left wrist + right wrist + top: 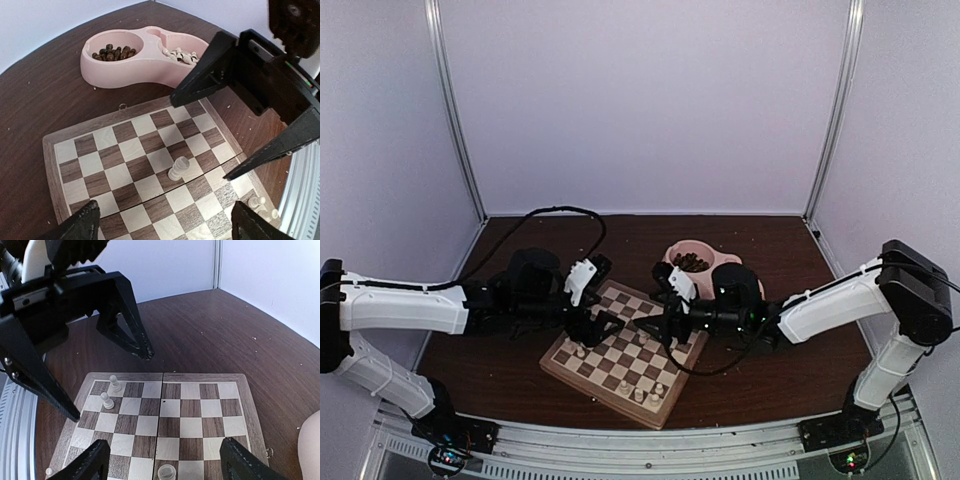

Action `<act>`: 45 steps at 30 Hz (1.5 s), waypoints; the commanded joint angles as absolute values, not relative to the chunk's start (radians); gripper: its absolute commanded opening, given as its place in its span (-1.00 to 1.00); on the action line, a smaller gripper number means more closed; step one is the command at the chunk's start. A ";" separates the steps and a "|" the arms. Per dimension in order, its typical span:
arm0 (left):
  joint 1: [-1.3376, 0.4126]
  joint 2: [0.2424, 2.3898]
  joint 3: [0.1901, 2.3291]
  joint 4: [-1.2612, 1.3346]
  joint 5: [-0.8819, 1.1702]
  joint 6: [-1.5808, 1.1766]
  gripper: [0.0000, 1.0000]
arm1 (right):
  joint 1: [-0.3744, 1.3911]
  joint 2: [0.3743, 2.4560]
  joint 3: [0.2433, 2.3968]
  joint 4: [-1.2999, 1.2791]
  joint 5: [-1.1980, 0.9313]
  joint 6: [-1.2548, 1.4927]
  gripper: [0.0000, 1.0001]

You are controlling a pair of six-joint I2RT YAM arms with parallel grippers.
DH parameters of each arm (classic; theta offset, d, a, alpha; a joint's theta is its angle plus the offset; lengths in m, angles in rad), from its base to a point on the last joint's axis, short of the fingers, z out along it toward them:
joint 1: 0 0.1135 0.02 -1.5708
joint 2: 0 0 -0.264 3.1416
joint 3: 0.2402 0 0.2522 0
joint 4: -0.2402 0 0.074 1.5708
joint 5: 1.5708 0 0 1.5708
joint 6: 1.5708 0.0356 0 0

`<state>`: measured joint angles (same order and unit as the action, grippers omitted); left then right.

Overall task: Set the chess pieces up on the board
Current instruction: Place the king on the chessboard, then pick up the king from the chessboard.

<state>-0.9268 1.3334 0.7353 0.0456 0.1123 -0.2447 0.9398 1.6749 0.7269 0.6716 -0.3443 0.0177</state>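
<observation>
The board (603,394) lies between the two arms. One pale cream chess piece (178,168) stands free on a middle square, touched by nothing. My left gripper (165,225) is open, its fingers wide on either side of that piece and well above the board. My right gripper (165,462) faces it from the other side, also open, with the same piece (166,472) well below its fingers. Two cream pawns (107,401) stand at the left corner of the board (200,376). Several more cream pieces (638,394) stand along the near edge.
A pink double bowl (145,70) sits just beyond the board, with dark brown pieces (112,51) in one compartment and cream pieces (180,55) in the other. The two grippers (610,325) (660,328) are close together over the board. Walls close in the brown table.
</observation>
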 commanded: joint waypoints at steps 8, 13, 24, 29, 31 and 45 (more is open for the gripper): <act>-0.931 1.294 0.708 0.141 0.030 -0.247 0.95 | 0.934 1.554 0.682 0.616 -0.268 0.037 0.65; -0.933 1.411 0.839 0.008 0.100 -0.232 0.69 | 0.933 1.576 0.723 0.536 -0.147 0.033 0.70; -0.939 1.573 0.958 0.016 -0.044 -0.348 0.64 | 0.874 1.443 0.635 0.499 0.244 0.108 0.84; -0.971 1.648 1.021 -0.027 -0.052 -0.337 0.61 | 0.826 1.409 0.672 0.378 0.428 0.218 0.99; -1.000 1.659 1.041 -0.055 -0.079 -0.311 0.61 | 0.825 1.396 0.724 0.275 0.518 0.277 1.00; -1.072 1.711 1.149 -0.253 -0.131 -0.285 0.53 | 0.762 1.316 0.654 0.313 0.556 0.211 1.00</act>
